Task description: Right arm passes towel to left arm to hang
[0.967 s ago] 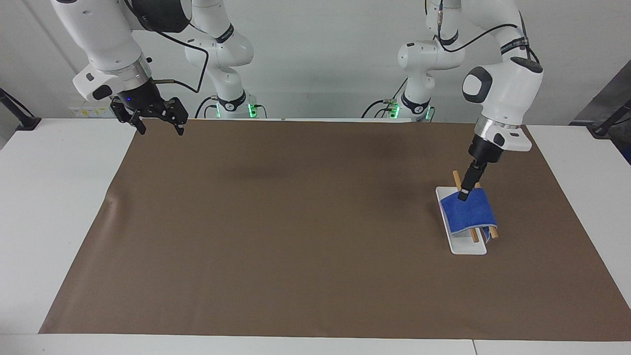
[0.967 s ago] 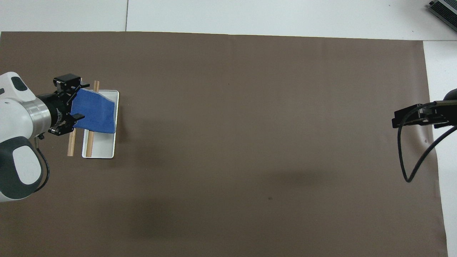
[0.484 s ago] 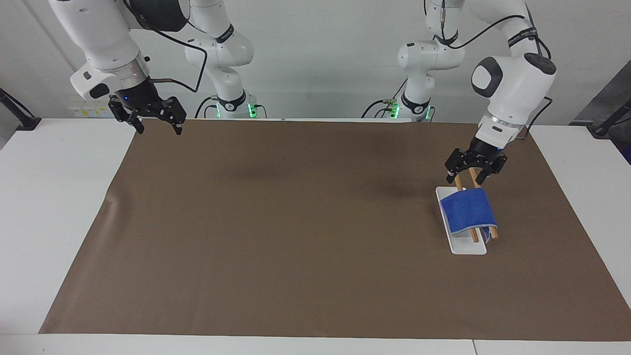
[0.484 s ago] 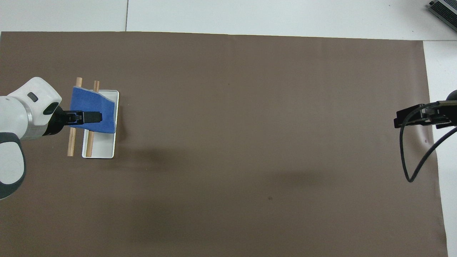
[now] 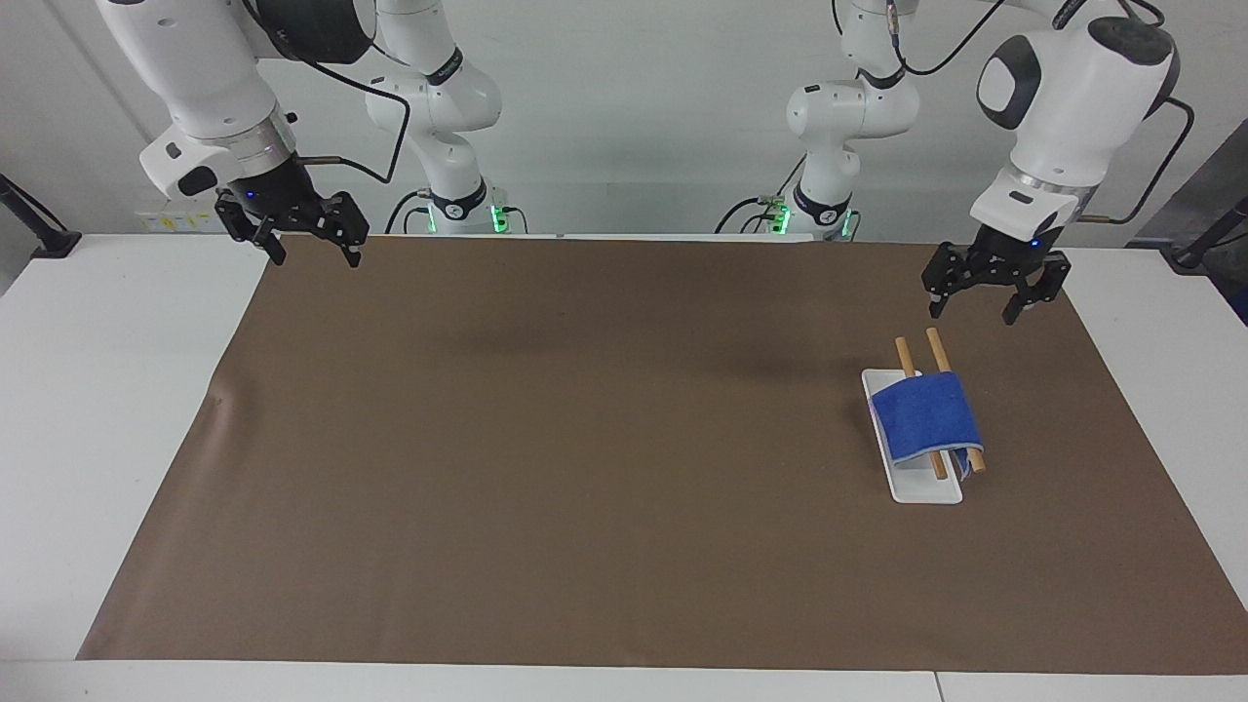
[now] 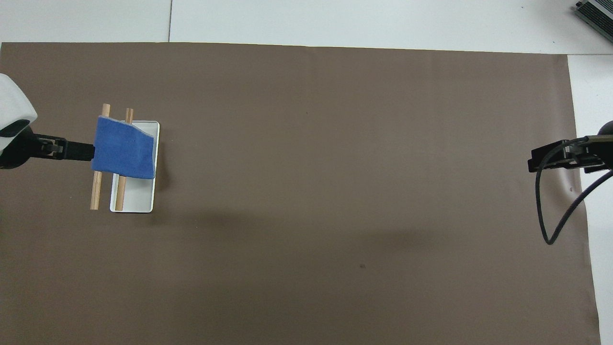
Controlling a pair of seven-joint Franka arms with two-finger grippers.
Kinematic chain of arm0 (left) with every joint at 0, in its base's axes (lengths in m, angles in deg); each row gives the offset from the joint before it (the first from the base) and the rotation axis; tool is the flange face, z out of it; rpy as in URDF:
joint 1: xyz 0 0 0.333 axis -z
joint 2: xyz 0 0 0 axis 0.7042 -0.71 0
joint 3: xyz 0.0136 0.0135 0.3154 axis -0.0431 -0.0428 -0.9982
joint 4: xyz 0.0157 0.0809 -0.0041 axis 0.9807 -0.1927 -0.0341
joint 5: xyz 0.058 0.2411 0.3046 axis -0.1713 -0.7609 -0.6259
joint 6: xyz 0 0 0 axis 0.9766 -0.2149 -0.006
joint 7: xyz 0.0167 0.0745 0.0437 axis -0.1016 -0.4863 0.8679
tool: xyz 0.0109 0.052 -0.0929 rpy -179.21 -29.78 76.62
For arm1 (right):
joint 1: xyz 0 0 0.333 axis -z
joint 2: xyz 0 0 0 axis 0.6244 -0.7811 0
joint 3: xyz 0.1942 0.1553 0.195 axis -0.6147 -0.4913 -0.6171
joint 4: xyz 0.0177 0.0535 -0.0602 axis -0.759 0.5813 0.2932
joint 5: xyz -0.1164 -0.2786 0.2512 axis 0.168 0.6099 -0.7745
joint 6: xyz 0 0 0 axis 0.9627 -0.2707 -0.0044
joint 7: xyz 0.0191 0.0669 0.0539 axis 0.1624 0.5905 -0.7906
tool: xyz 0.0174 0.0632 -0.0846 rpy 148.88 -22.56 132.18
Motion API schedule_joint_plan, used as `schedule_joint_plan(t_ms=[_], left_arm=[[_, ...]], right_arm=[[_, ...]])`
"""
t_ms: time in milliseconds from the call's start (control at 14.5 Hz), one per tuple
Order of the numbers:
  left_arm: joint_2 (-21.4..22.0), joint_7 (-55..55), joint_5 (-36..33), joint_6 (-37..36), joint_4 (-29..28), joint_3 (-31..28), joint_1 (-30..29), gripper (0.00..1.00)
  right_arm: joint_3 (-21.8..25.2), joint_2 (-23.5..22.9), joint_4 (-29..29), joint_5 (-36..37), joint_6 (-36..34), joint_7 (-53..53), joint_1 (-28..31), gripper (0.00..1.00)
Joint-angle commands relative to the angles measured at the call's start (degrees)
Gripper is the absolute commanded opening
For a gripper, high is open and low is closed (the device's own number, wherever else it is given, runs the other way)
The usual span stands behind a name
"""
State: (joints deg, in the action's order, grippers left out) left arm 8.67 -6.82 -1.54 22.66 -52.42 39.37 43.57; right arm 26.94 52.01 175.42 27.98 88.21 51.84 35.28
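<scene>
Soft blue towel (image 5: 924, 421) of matt, slightly fuzzy cloth, with a thin pale stitched edge. Draped over two smooth, light wooden rods (image 5: 936, 349), unpainted. Under them a white tray (image 5: 924, 490), smooth, looks like plastic. Below all a brown mat (image 5: 585, 439), matt, flat like paper. Around it a white table (image 5: 97, 409), smooth. Glossy white shells on the arms, black matt grippers.

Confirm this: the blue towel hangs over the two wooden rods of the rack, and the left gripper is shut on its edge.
Wrong in one respect. The facing view shows the left gripper open and raised clear of the towel, gripping nothing. The towel does hang over the two wooden rods of the rack.
</scene>
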Motion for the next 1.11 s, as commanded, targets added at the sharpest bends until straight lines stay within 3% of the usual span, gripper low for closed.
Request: schedule_joint_plan(t_ms=[0,207,622,1036], left_arm=[[-6.40,-0.85,-1.41,-10.07,12.75,0.33,-0.30,1.00],[-8.52,-0.76,-1.32,-14.66,17.96,0.51,-0.13,1.00],[-4.75,-0.41,-2.19,-22.56,15.68,0.86,0.23,1.00],[-4.13,0.11,-2.46,-24.33,15.77,0.60,-0.03,1.00]], right_arm=[[-0.06,1.20,1.60,0.20,1.16,0.39,0.19,1.00],[-0.06,1.20,1.69,0.20,1.34,0.39,0.19,1.00],[-0.06,1.55,2.39,0.20,1.34,0.39,0.19,1.00],[-0.06,1.64,2.65,0.20,1.42,0.39,0.19,1.00]])
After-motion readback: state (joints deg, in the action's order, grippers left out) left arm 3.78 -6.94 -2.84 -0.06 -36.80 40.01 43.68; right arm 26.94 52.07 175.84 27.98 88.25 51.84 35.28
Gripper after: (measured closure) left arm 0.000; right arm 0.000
